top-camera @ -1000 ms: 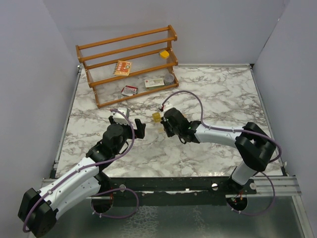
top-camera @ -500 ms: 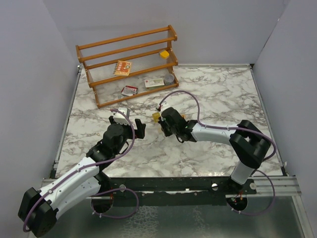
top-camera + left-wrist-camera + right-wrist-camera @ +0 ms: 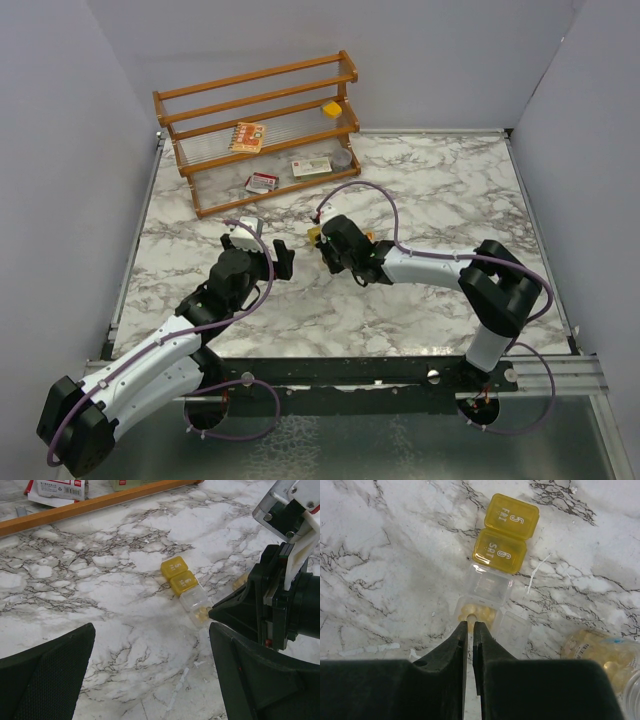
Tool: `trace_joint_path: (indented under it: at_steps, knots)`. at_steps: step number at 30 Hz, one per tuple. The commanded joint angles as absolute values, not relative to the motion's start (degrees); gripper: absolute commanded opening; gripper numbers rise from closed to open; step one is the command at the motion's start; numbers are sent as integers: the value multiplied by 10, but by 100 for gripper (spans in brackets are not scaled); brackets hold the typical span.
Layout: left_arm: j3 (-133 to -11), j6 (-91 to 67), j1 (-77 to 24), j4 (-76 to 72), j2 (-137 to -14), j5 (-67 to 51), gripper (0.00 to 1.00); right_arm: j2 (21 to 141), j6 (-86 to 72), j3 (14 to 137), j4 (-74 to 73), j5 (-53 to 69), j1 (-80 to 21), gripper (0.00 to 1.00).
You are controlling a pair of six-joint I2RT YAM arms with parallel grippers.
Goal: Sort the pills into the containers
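A strip of small pill containers point(image 3: 505, 535) lies on the marble: two with shut yellow lids, one clear point(image 3: 490, 584), and one open point(image 3: 202, 614) holding yellow pills point(image 3: 481, 613). My right gripper point(image 3: 470, 624) hovers right over that open one, jaws a thin slit apart. A pale pill sits at the tips; whether it is pinched is unclear. An amber jar point(image 3: 597, 652) of pills lies to the right, also showing as a sliver of jar point(image 3: 241, 582) in the left wrist view. My left gripper point(image 3: 152, 680) stands wide open and holds nothing, just left of the strip point(image 3: 314, 235).
A wooden rack point(image 3: 260, 130) stands at the back left with a small yellow box point(image 3: 331, 109), card packets point(image 3: 248, 136) and a round grey tin point(image 3: 342, 158). The open compartment's clear lid point(image 3: 514, 626) lies flat beside my right fingertips. Grey walls close in both sides.
My right arm has slid a little to the left, onto the pill strip, and its jaws have parted slightly. The left arm has stayed put.
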State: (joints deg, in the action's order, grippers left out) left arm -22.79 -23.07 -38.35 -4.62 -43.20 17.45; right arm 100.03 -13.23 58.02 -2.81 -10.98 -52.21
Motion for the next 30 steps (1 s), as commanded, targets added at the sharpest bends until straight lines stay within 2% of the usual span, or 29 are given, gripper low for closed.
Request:
trace_joint_path:
  at_steps: [1,11,18,26,30]
  knots:
    - [-233,-236,-382,-54,-431,178,99,1003,-128,595,-21,-105,-529,11]
    - [-233,-235,-383,-50,-426,181,99,1011,-128,603,-32,-112,-531,18]
    - [-234,-234,-383,-49,-428,182,99,998,-119,609,-39,-129,-532,19]
    - [-239,-255,-383,-27,-415,244,99,910,-102,643,-77,-223,-533,19]
    - [-255,-269,-382,0,-413,273,99,838,-102,611,-61,-279,-521,19]
